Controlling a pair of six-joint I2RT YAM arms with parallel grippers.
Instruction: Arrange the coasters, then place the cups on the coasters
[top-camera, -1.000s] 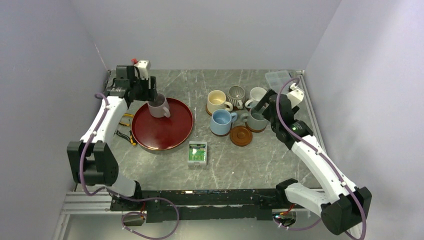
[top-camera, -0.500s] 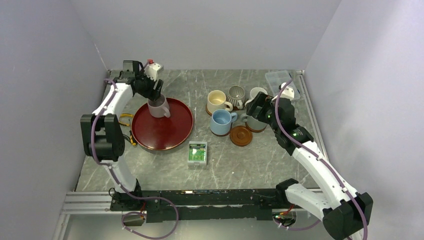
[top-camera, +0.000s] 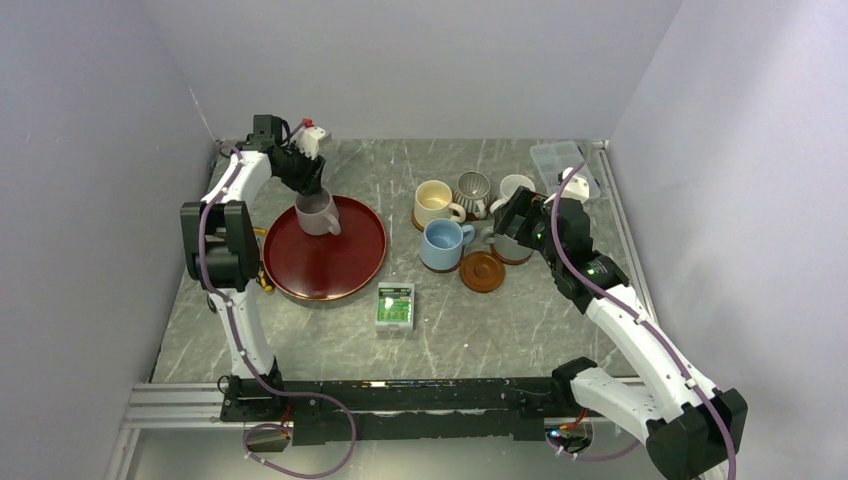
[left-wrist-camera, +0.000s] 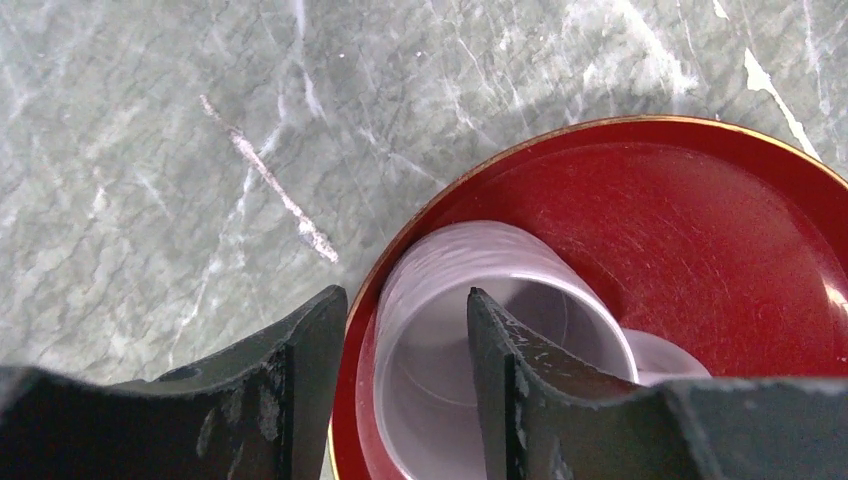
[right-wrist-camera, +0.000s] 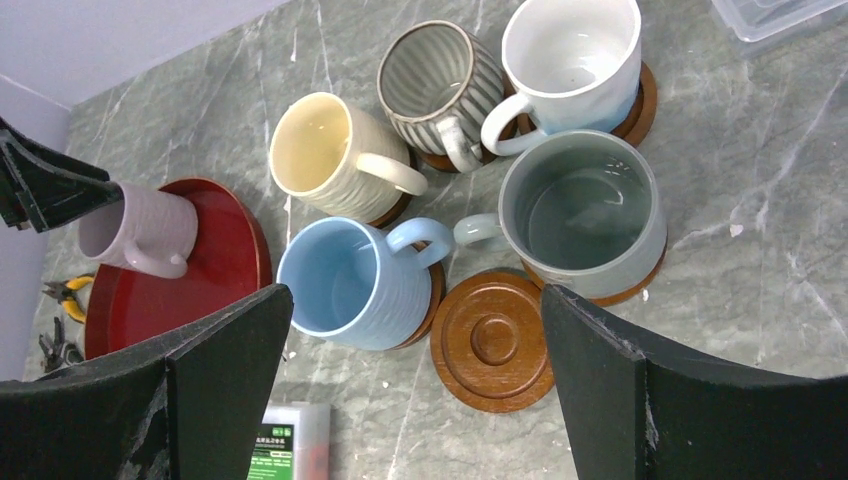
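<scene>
The mauve-pink cup stands upright at the back edge of the dark-red tray. My left gripper straddles the far wall of this cup, one finger inside and one outside, with a sliver of tray showing beside the outer finger. Cream, striped, white, grey-green and light blue cups each sit on a coaster. One coaster lies bare in front of them. My right gripper hangs wide open above it, holding nothing.
A small green-labelled box lies in front of the tray. Yellow-handled pliers lie at the tray's left. A clear plastic container sits at the back right corner. Walls close in the table on three sides.
My left arm swung round and its jaws narrowed over the mauve-pink cup's rim. My right gripper drew back slightly from the grey-green cup and opened fully.
</scene>
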